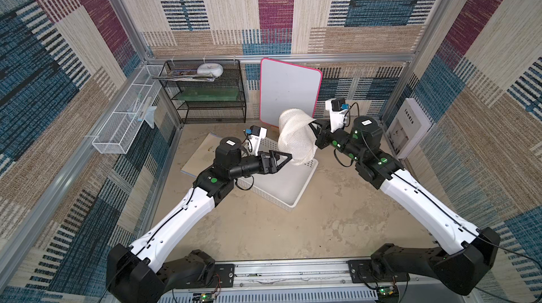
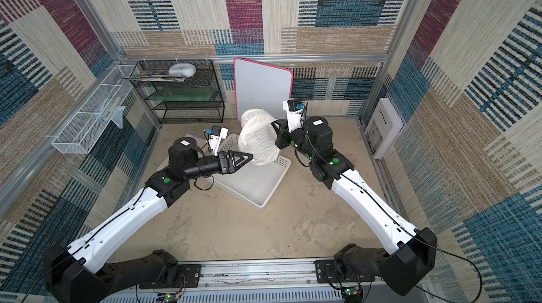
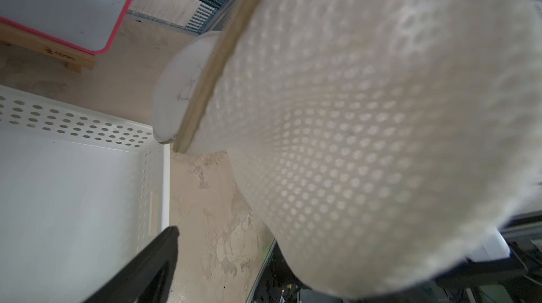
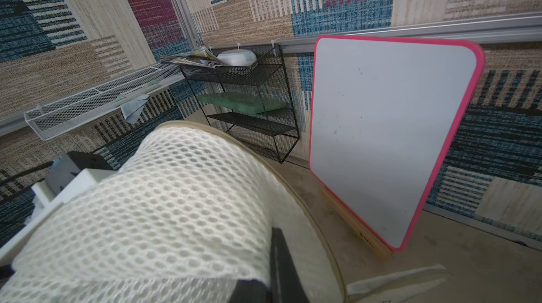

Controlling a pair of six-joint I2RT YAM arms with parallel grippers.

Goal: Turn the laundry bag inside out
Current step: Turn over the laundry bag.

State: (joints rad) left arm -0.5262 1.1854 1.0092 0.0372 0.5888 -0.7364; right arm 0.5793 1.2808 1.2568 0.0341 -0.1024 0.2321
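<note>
- The laundry bag [image 1: 294, 137] hangs in the air over the far corner of the white basket [image 1: 306, 185]. It is toward the far edge of the surface, and its mesh bulges between the two arms.
- The right gripper [image 1: 314, 128] is pinched tight on the bag's rim, on the side facing the right edge.
- The left gripper [image 1: 289, 158] has its jaws spread wide just beside the bag's lower end. In the left wrist view only one finger [image 3: 158, 260] shows, apart from the mesh.
- The pink-framed whiteboard [image 1: 289, 93] leans at the far edge, close behind the bag. The black wire shelf [image 1: 211, 105] fills the far left corner.
- Bare tan surface [image 1: 293, 234] runs from the basket's near corner to the near edge, and between the basket and the right edge.
- The bag's round plain panel [image 3: 176, 90] carries a faint dark mark, too blurred to read.
- The whiteboard's wooden foot [image 3: 44, 49] has small print I can't read.
- A white box [image 1: 407, 128] at the right edge bears spaced dark letters I can't make out for certain.
</note>
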